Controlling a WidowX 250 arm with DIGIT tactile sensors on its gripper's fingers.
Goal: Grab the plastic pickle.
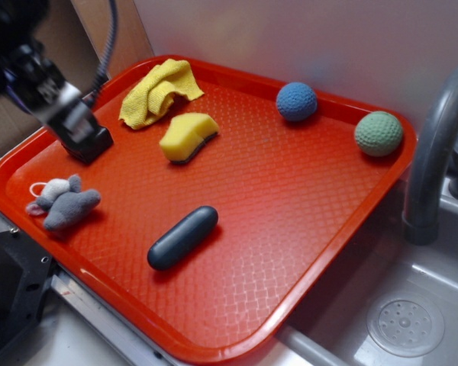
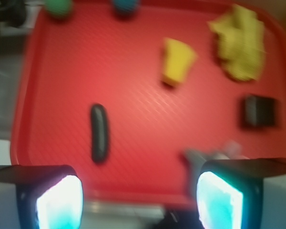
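Red tray (image 1: pixel 305 252) fills most of my view, sitting beside a grey sink (image 1: pixel 412 320) with its faucet (image 1: pixel 435 152), pale wall behind. On it, going down in size: yellow cloth (image 1: pixel 156 91), yellow sponge (image 1: pixel 188 136), pickle (image 1: pixel 182 237) lying flat near the front edge, well apart from everything, grey plush (image 1: pixel 65 203), green ball (image 1: pixel 378 133), blue ball (image 1: pixel 296 101), black block (image 1: pixel 90 143). My gripper (image 2: pixel 136 200) hangs above with jaws wide, holding nothing.

smooth plastic pickle (image 1: pixel 182 237) on textured plastic tray (image 1: pixel 305 213).
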